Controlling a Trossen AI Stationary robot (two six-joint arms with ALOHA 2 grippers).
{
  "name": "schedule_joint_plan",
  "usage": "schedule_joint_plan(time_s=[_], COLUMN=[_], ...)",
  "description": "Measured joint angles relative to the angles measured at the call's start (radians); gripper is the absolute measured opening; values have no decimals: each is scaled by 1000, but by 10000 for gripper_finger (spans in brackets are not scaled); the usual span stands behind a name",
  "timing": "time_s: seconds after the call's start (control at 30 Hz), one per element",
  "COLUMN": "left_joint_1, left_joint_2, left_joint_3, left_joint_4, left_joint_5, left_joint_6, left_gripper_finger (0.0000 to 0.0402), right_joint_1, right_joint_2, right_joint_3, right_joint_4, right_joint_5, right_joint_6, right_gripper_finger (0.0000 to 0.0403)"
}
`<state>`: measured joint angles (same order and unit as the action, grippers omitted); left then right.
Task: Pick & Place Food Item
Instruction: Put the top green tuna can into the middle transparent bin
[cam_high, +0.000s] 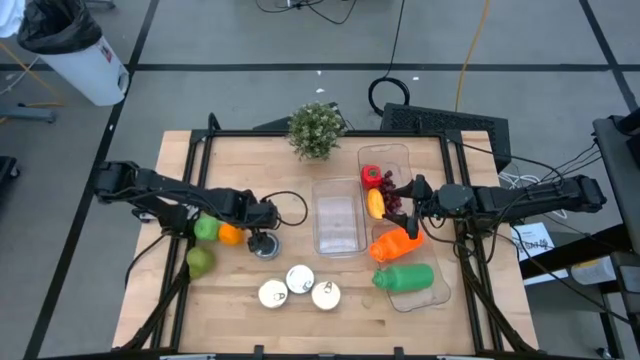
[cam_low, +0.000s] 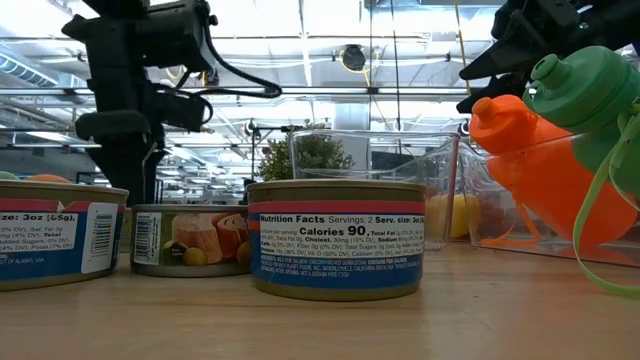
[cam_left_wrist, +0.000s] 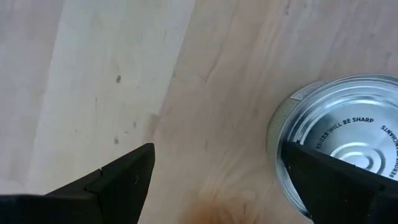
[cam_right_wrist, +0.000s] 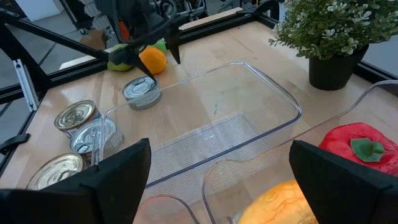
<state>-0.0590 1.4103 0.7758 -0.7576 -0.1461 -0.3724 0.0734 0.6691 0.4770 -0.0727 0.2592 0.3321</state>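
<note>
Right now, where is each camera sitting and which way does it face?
High: overhead, straight down on table, both arms.
Low: table height, facing cans, arms above.
Left wrist: down at small can, left gripper open.
Right wrist: across empty clear tray, right gripper open.
Shared: small can.

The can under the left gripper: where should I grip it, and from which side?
Grip the can across its round side wall, coming straight down from above. It stands upright and low, apart from the other cans, so the open left gripper likely needs only to centre over it first; one finger already overlaps its rim.
</note>
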Motion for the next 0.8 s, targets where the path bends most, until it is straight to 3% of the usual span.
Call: schedule_joint_plan(time_s=[0.33,0.53,0.8], left_joint_1=[11,81,206], left_joint_2=[14,15,28], left_joint_3=[1,0,0], left_joint_4=[-27,-77,-87], left_joint_5=[-142,-204,-204], left_joint_6=[4,0,23], left_gripper_finger=[360,360,360], right_joint_1=[0,0,0], right_joint_2=[0,0,6], right_joint_3=[0,0,0], right_joint_4=[0,0,0], right_joint_5=[0,0,0], right_joint_6=[0,0,5], right_gripper_finger=[361,361,361])
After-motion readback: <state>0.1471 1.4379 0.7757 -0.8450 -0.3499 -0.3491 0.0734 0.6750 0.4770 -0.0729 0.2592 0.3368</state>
